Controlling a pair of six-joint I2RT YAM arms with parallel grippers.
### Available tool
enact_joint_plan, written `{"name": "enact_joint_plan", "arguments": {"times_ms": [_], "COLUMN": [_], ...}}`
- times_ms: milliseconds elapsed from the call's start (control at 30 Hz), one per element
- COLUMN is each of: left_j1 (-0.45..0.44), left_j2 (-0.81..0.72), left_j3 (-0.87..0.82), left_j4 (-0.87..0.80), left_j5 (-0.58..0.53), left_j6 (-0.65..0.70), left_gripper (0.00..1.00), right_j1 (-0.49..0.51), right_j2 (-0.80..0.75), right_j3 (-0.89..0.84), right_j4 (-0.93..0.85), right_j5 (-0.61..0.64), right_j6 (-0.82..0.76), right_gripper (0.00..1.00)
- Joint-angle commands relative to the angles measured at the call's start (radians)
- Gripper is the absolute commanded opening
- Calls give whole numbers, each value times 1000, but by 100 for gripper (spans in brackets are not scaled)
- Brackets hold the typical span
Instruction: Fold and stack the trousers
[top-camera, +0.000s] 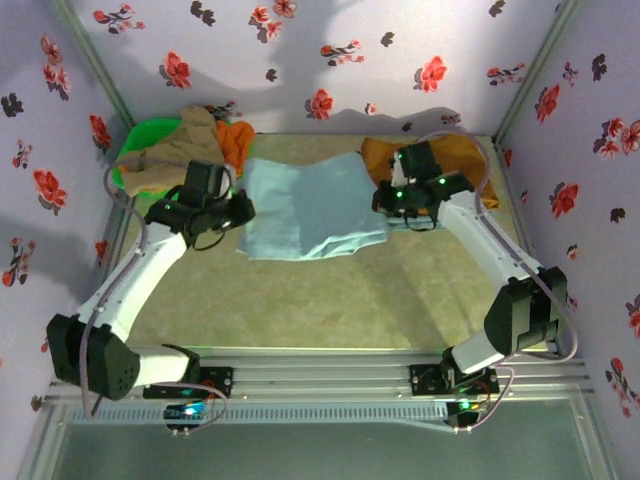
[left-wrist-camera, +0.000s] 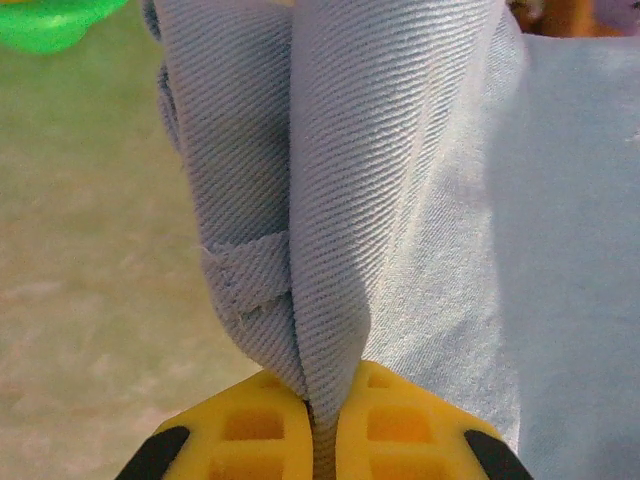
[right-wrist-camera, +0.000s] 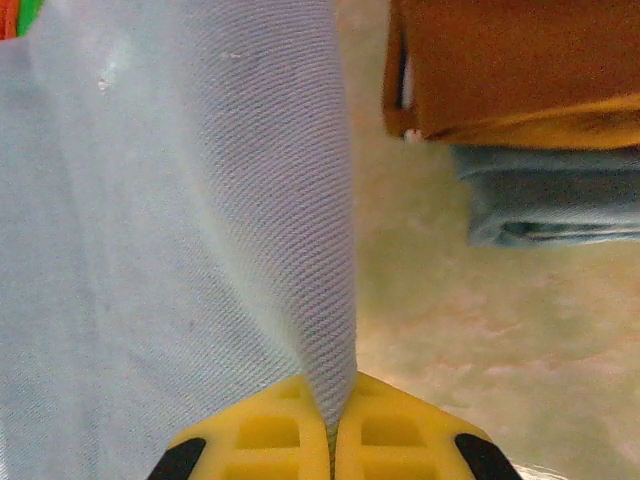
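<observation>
You see the trousers (top-camera: 310, 210) held up as a rough rectangle over the middle of the counter (top-camera: 300, 300), between the two arms. Your left end effector (left-wrist-camera: 322, 420) is closed tight on a pinched fold at their left edge. Your right end effector (right-wrist-camera: 331, 435) is likewise closed on a ridge of the same cloth at their right edge. Near that edge, a brown garment (right-wrist-camera: 510, 60) rests on a folded blue one (right-wrist-camera: 550, 205). A green tub (top-camera: 122, 172) holding clothes sits at the far left.
</observation>
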Motion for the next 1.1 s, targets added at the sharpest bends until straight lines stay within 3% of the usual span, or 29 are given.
{"name": "enact_joint_plan", "arguments": {"times_ms": [0,167,433,667,967,1000,1033,1067], "left_j1": [-41,-152,-246,-255,-262,-260,-260,-260], "left_j2": [117,447,912,1218,1348,1357,1363,1365], "left_j3": [178,544,1089,1383,1394,1387,1370,1346], "left_j4": [25,80,72,124,258,259,267,278], "left_j5": [-55,-71,-68,-14,7,9,9,12], "left_j6": [6,53,153,62,-71,-83,-94,-101], "left_gripper": [0,0,0,0,0,6,19,27], "right_j1": [-102,-282,-500,-617,-657,-657,-657,-656], "right_j2": [-8,113,336,471,651,663,670,674], "right_j3": [125,330,562,625,747,741,727,708], "right_j4": [-52,-81,-64,-9,-65,-67,-65,-57], "right_j5": [168,245,236,228,223,225,223,229], "right_j6": [-47,-91,-85,-58,-90,-84,-78,-69], "right_gripper": [0,0,0,0,0,5,15,30]}}
